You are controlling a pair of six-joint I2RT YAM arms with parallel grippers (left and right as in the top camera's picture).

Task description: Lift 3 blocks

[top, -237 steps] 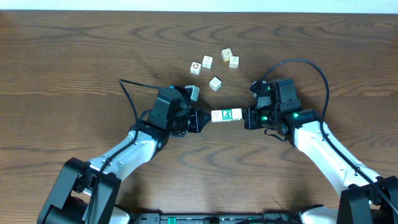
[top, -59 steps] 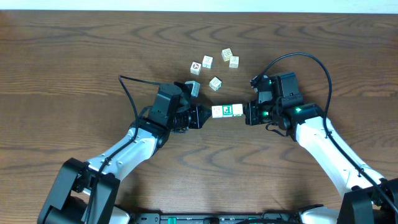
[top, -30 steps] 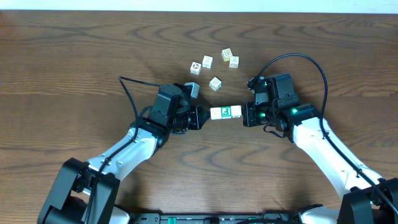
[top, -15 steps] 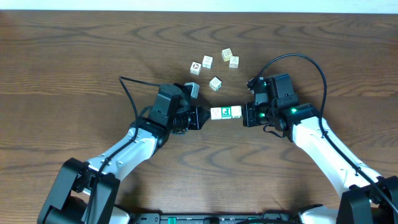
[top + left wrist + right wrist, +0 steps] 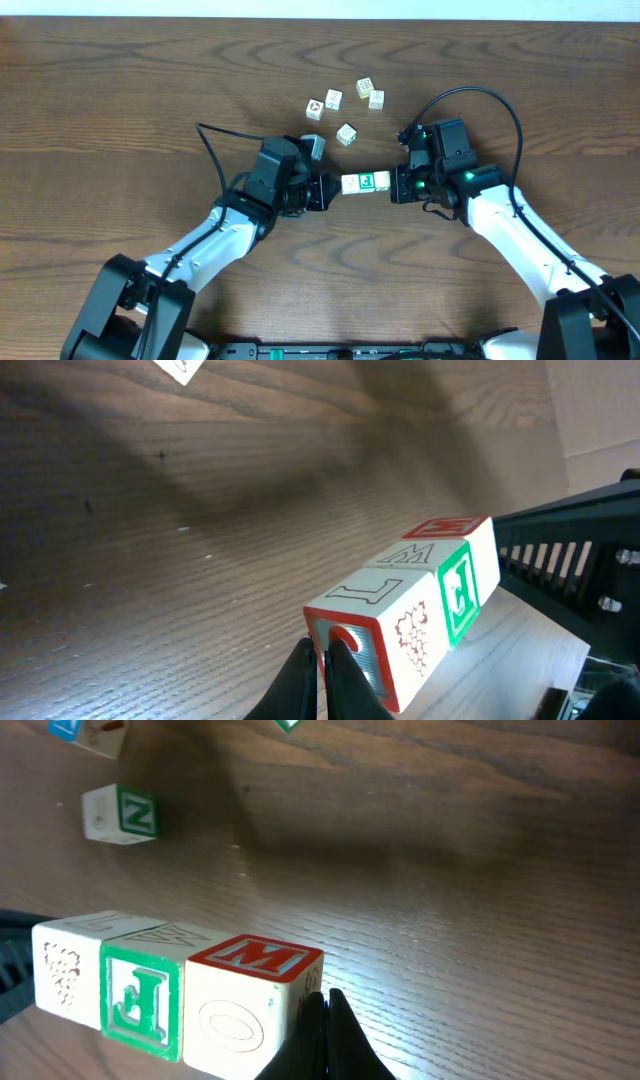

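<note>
Three blocks form one row, end to end, between my two grippers. From left to right they are a cream block with a red-edged end and a grape drawing (image 5: 385,645), a green-framed block (image 5: 379,181) (image 5: 455,585) (image 5: 140,1000), and a block with a red M on top (image 5: 245,1005). My left gripper (image 5: 330,190) (image 5: 320,652) is shut, its tips pressed against the red-edged end. At the other end my right gripper (image 5: 395,185) (image 5: 325,1002) is shut too, pushing on the M block's side. A dark shadow lies on the wood behind the row.
Several loose letter cubes lie on the wooden table (image 5: 120,100) behind the row: one with a red mark (image 5: 315,108), others (image 5: 365,87) (image 5: 346,133), and a blue-faced one (image 5: 315,147). A cube with a green N (image 5: 120,815) shows in the right wrist view.
The left arm and the row have shifted slightly to the right over the last half second. Both grippers have stayed shut against the row's ends.
</note>
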